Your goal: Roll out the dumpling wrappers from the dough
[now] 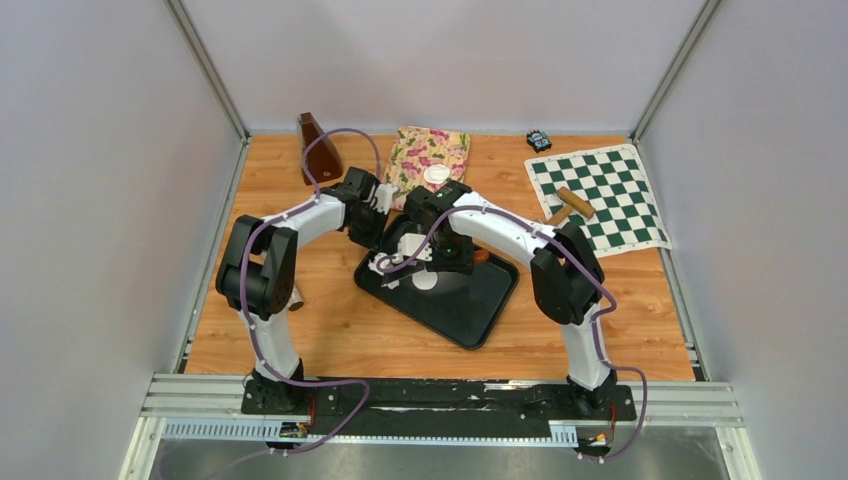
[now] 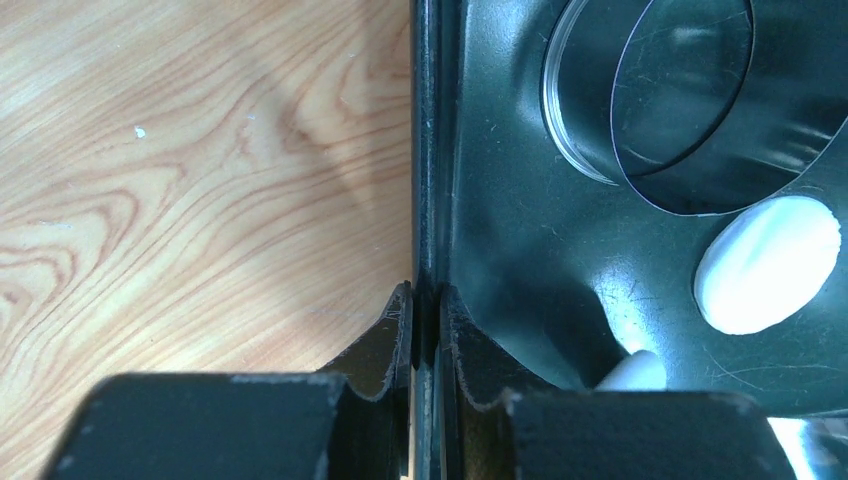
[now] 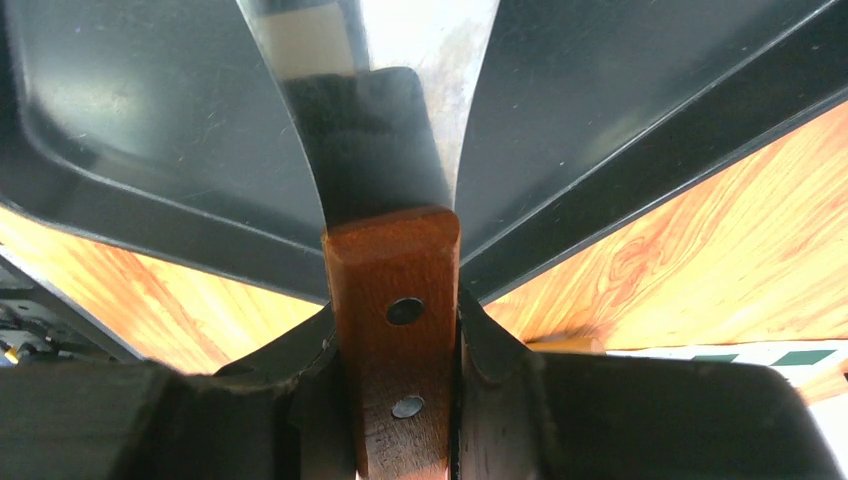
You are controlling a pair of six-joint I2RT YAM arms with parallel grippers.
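**A:** Since the left pincer (image 2: 425,315) is pressed onto the left rim of the tray (image 2: 428,150), one finger outside over the table (image 2: 200,200) and one inside, what is it doing there?

**B:** Pinning the tray, I'd judge, so it can't slide under the other tool. The right pincer (image 3: 395,340) is pinching a wooden handle (image 3: 392,270), and its metal blade (image 3: 420,40) reaches low over the tray floor from the right.

**A:** And the dough?

**B:** One round white dumpling wrapper (image 2: 768,262) lies flat in the tray, just beside the clear ring cutter (image 2: 585,150). The blade probably has to slip under it and lift it untorn. A wooden mallet (image 1: 570,205) lies on the checkered mat (image 1: 620,185), far right, well apart.
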